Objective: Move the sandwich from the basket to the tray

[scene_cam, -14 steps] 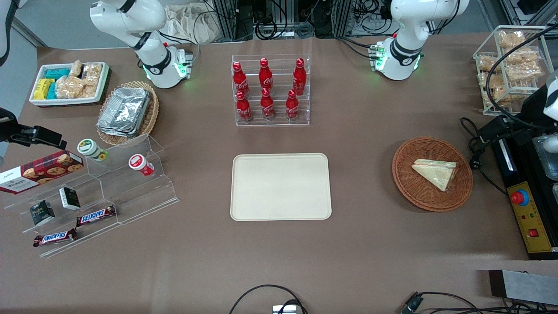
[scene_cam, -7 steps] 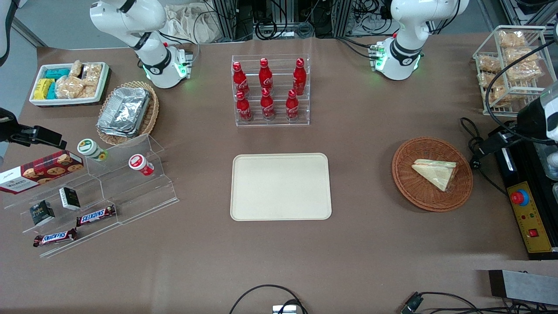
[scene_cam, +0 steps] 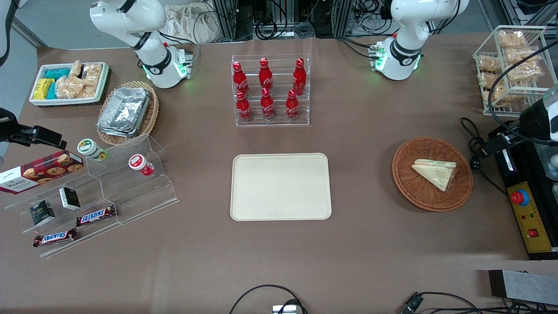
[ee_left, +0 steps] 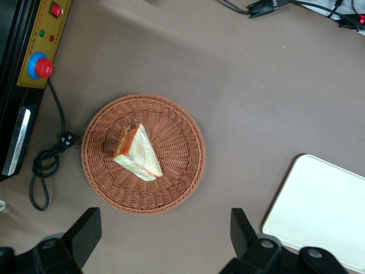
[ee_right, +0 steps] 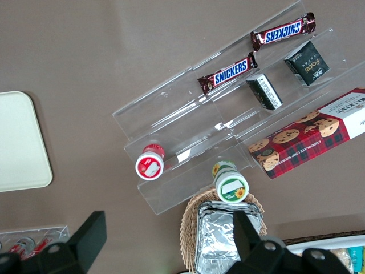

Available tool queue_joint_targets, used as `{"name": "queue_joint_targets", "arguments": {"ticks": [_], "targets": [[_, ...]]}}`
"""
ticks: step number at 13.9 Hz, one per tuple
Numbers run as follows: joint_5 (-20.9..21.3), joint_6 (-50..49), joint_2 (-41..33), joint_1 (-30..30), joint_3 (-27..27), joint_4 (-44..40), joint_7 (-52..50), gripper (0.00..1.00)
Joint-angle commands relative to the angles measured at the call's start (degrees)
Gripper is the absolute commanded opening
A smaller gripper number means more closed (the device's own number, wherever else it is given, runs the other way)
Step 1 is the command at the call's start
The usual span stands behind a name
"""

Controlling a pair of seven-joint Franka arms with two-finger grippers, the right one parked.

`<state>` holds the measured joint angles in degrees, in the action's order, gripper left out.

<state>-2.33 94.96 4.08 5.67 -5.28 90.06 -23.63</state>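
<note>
since a second ago the left arm has shifted a little at the working arm's end of the table, while the sandwich (scene_cam: 436,172) lies just where it was, flat in the basket (scene_cam: 414,192) and off its centre toward that same end. the wedge's long axis runs across the weave, its narrow tip pointing toward the tray (scene_cam: 280,186), which sits well apart on the table. the gripper (ee_left: 162,237) hangs above the table just beside the basket, its fingers (ee_left: 85,231) spread wide and holding nothing.
</note>
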Motion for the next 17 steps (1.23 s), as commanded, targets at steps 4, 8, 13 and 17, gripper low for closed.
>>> {"name": "queue_joint_targets", "arguments": {"ticks": [4, 8, 13, 17], "targets": [[0.0, 14.7, -5.0, 1.7, -0.3, 17.6, -10.3, 1.00], [-1.1, 24.2, -6.6, 5.8, -0.3, 28.7, -11.4, 1.00], [-4.9, 32.4, -6.3, 11.5, -0.3, 36.7, -11.4, 1.00], [-8.6, 37.7, -4.2, 11.8, -0.3, 39.3, -11.4, 1.00]]}}
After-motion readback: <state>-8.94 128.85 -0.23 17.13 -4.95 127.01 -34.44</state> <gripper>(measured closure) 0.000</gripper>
